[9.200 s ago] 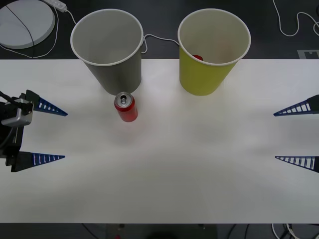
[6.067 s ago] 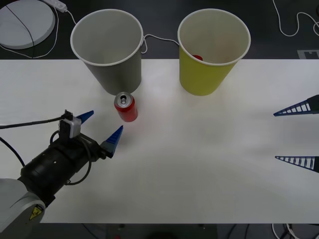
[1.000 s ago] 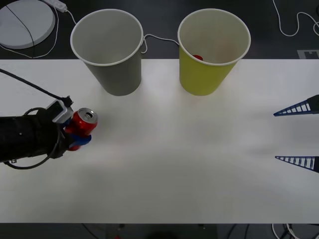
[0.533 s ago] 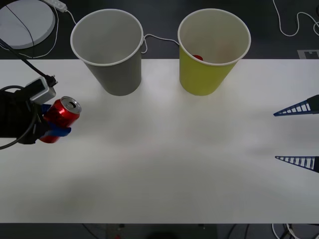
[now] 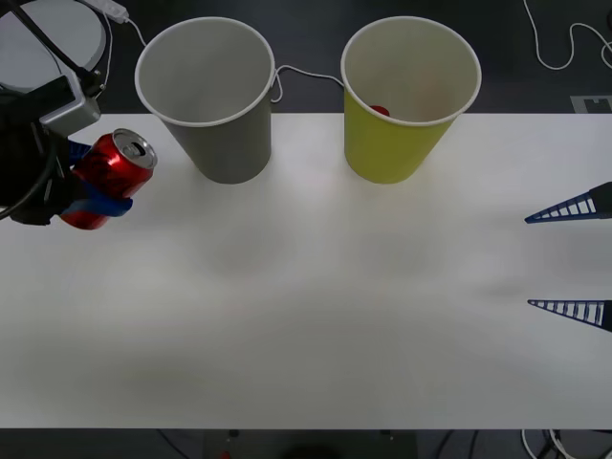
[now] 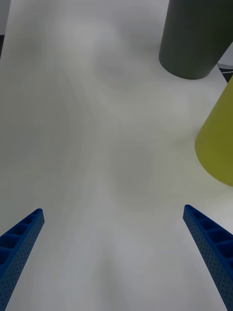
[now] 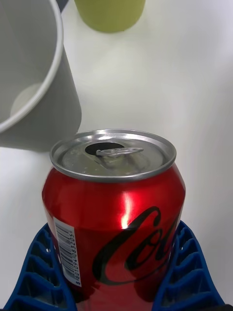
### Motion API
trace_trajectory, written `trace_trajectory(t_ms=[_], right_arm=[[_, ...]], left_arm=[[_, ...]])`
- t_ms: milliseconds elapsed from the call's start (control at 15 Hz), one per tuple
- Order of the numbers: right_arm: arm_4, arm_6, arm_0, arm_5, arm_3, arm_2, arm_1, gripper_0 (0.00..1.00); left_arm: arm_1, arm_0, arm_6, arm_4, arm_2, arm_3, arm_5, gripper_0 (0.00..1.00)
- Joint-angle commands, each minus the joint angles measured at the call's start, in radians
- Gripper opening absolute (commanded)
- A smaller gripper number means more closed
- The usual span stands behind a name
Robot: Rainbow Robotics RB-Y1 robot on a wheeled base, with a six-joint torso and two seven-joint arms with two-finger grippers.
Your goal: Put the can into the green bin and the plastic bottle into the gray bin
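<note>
One can (image 5: 105, 178) sits clamped in the left gripper (image 5: 84, 184), now lifted higher off the table (image 5: 306, 287) than a moment ago; beyond it stands the gray bin (image 5: 206, 96), its target, then the green bin (image 5: 409, 96). Right gripper (image 5: 572, 258) waits spread wide.

The left gripper (image 7: 119, 286) clamped its blue ribbed fingers (image 7: 187, 274) on both sides of the can (image 7: 114, 216), whose open silver top faced the camera, with the gray bin (image 7: 34, 92) just beyond the fingers and the green bin (image 7: 109, 13) farther off
</note>
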Motion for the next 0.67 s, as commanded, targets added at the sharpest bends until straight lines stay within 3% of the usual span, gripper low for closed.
trace_trajectory(t_ms=[67,333,667], right_arm=[[0.000,0.000,0.000,0.000,0.000,0.000,0.000,1.00],[0.000,0.000,0.000,0.000,0.000,0.000,0.000,1.00],[0.000,0.000,0.000,0.000,0.000,0.000,0.000,1.00]], left_arm=[[0.022,-0.099,0.129,0.052,-0.058,-0.025,0.001,0.00],[0.094,-0.375,0.255,0.087,-0.295,0.013,0.001,0.00],[0.034,-0.662,0.299,0.093,-0.502,0.177,0.001,0.00]])
